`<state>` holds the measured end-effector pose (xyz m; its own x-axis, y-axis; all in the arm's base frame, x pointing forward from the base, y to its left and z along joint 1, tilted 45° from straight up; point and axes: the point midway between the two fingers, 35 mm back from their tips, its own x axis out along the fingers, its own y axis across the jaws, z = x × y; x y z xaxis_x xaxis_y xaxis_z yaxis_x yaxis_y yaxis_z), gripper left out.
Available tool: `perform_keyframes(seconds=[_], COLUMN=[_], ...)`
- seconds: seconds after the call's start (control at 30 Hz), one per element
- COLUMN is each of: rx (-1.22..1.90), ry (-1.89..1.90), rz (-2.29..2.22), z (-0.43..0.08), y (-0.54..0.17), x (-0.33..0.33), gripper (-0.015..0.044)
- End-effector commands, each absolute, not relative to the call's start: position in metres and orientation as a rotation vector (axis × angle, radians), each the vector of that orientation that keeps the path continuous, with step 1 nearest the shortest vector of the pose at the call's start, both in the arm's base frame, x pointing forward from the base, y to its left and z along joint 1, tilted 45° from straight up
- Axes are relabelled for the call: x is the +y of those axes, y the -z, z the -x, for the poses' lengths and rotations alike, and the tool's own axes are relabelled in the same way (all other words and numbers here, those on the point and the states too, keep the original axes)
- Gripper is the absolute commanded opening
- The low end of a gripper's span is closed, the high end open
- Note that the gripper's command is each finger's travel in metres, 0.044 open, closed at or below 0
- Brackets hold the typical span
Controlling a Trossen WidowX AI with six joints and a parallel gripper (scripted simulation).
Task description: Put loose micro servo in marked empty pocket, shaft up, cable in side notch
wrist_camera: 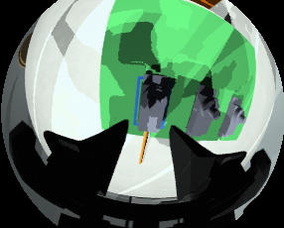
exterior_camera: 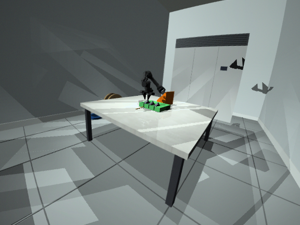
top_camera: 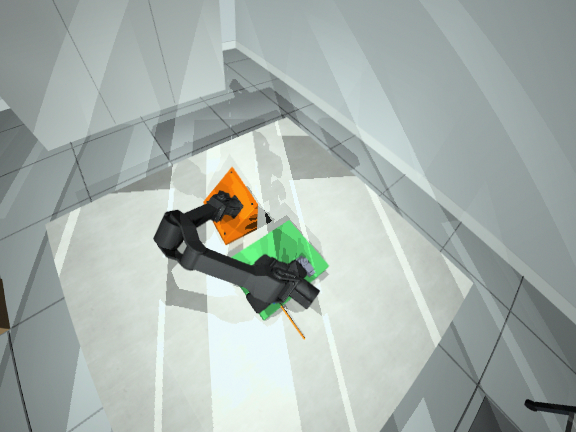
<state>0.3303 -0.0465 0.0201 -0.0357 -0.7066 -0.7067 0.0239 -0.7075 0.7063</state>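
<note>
The loose micro servo stands in the blue-outlined pocket at the end of the green deck. Shadow covers its upper part in the wrist view, so the shaft is hard to make out. I cannot tell whether both ears lie flat. Its orange cable runs out over the deck's near edge; the side notch is not clear. My gripper is open, its fingertips apart on either side of the servo's near end. The arm hides the servo in the top view.
Two fitted servos stand in a row beside the loose one, right of my fingers in the wrist view. An orange wedge-shaped block stands behind the deck, by the arm's base. The pale table carries everything.
</note>
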Motion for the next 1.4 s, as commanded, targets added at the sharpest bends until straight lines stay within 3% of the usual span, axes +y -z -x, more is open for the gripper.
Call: perform_keyframes(seconds=[0.0,0.2,1.37], rx=[-0.706,-0.707,-0.709], ry=[1.801,1.808,1.802], rz=[-1.721,-1.718,-1.713], z=[-0.312,-0.238,-0.232], y=[-0.031,-0.066,-0.101], x=[-0.032,0.0,0.033], gripper=[0.0292,0.044,0.044])
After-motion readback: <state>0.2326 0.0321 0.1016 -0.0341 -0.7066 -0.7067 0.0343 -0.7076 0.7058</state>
